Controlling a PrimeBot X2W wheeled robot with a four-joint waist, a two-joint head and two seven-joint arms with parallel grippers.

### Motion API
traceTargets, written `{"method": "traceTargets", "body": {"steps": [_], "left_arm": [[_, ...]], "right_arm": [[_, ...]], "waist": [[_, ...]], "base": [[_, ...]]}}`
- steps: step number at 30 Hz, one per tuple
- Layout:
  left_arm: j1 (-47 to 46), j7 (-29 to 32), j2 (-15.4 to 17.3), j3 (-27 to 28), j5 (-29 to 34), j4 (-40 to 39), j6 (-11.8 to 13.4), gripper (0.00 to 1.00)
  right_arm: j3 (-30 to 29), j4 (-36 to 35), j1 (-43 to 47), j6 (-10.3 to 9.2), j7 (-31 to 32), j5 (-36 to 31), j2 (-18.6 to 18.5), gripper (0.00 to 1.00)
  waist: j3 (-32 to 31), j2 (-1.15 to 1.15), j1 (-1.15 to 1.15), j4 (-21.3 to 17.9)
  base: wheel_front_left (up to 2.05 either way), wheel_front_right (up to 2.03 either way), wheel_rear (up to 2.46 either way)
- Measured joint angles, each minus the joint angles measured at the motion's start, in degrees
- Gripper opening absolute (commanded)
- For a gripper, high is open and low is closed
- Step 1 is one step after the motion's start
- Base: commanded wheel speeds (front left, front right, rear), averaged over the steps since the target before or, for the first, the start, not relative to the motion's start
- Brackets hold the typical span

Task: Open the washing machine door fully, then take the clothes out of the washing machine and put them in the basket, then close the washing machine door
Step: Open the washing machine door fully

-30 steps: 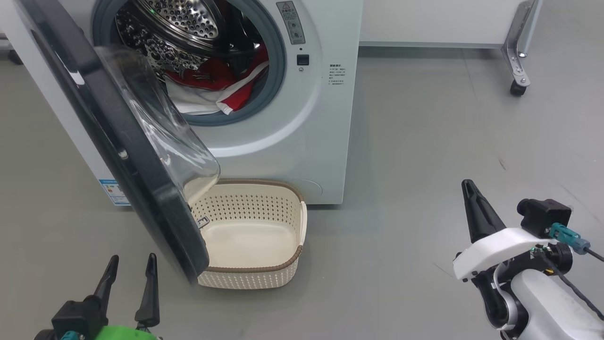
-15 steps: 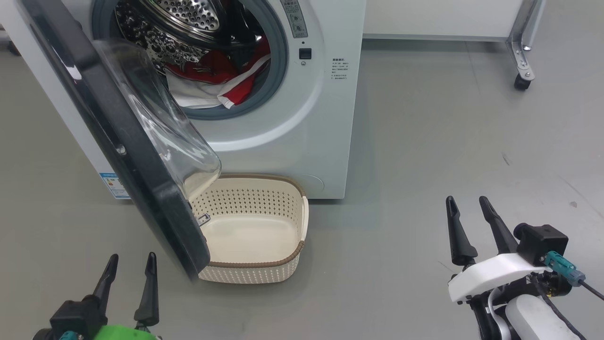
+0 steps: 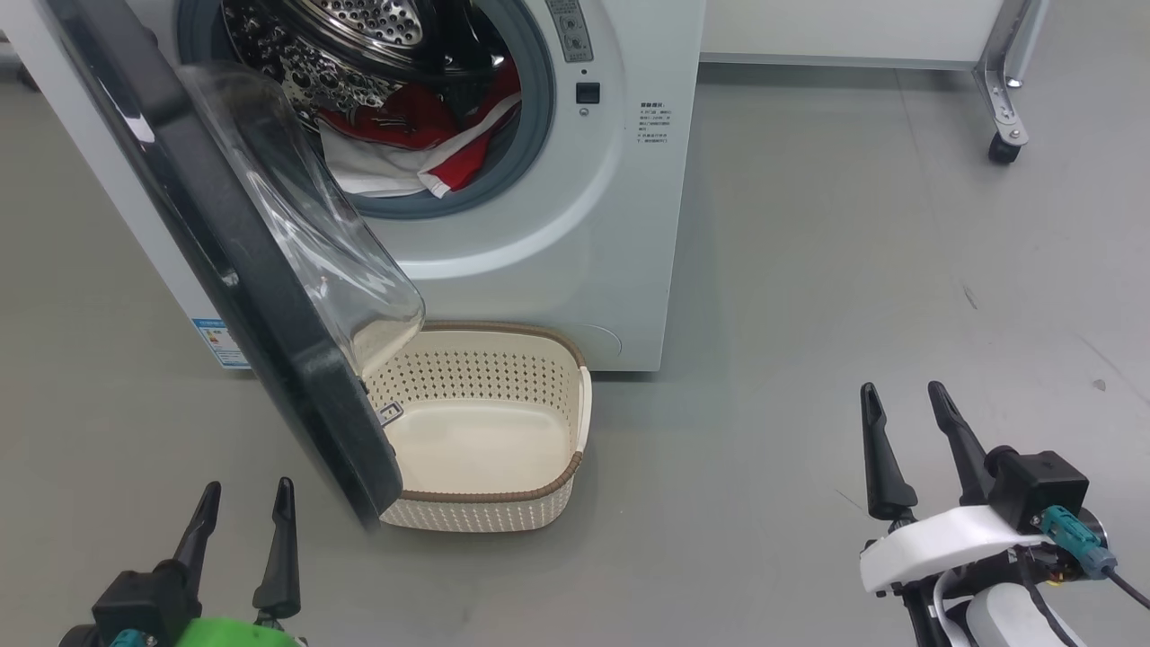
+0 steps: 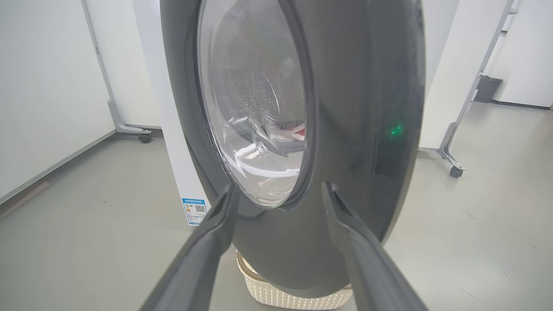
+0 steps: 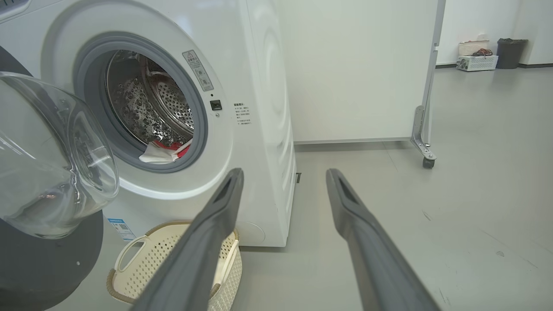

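The white washing machine (image 3: pixel 575 225) stands at the top of the head view. Its door (image 3: pixel 269 305), black-rimmed with a clear glass bowl, hangs partly open, swung out over the left end of the basket (image 3: pixel 503 494). Red and white clothes (image 3: pixel 404 144) lie in the steel drum, spilling onto the grey seal. The cream basket sits empty on the floor against the machine's front. My left gripper (image 3: pixel 244 488) is open just before the door's outer face (image 4: pixel 358 108). My right gripper (image 3: pixel 902 390) is open and empty over bare floor, right of the machine (image 5: pixel 242 65), with the clothes (image 5: pixel 166 151) and basket (image 5: pixel 166 244) in its view.
A white panel on a wheeled metal frame stands behind and right of the machine, its caster (image 3: pixel 1002 148) on the grey floor. A dark bin (image 5: pixel 512 52) and a small crate sit far off. Open floor lies to the right of the machine.
My right gripper has gone from shut to open, turned its fingers upward and drawn back lower in the head view. The head camera shifted slightly. Door, basket and left gripper are unchanged.
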Motion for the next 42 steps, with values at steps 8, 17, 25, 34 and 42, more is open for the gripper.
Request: {"method": "traceTargets", "body": {"steps": [8, 17, 25, 34, 42], "left_arm": [[0.0, 0.0, 0.0, 0.0, 0.0, 0.0, 0.0, 1.00], [0.0, 0.0, -0.1, 0.0, 0.3, -0.1, 0.0, 1.00], [0.0, 0.0, -0.1, 0.0, 0.3, -0.1, 0.0, 1.00], [0.0, 0.0, -0.1, -0.1, 0.3, -0.1, 0.0, 1.00], [0.0, 0.0, -0.1, -0.1, 0.3, -0.1, 0.0, 1.00]], "right_arm": [[-1.9, -0.1, 1.9, -0.02, 0.0, -2.3, 1.6, 1.00], [-3.7, -0.4, 3.1, -0.07, 0.0, -4.4, 3.0, 1.00], [-4.5, -0.6, 4.4, -0.05, 0.0, -5.8, 3.9, 1.00], [-5.4, -1.0, 5.2, 0.11, 0.0, -7.5, 4.8, 1.00], [-5.9, -1.1, 5.2, 0.99, 0.0, -8.7, 5.3, 1.00]], "waist": [[0.0, 0.00, 0.00, 0.0], [-0.1, 0.00, 0.00, -0.1], [-0.1, 0.00, 0.00, -0.2], [-0.1, 0.00, 0.00, -0.2], [0.2, 0.00, 0.00, -0.1]], "base": [[0.00, 0.00, 0.00], [0.00, 0.00, 0.00], [0.00, 0.00, 0.00], [0.00, 0.00, 0.00], [0.00, 0.00, 0.00]]}}
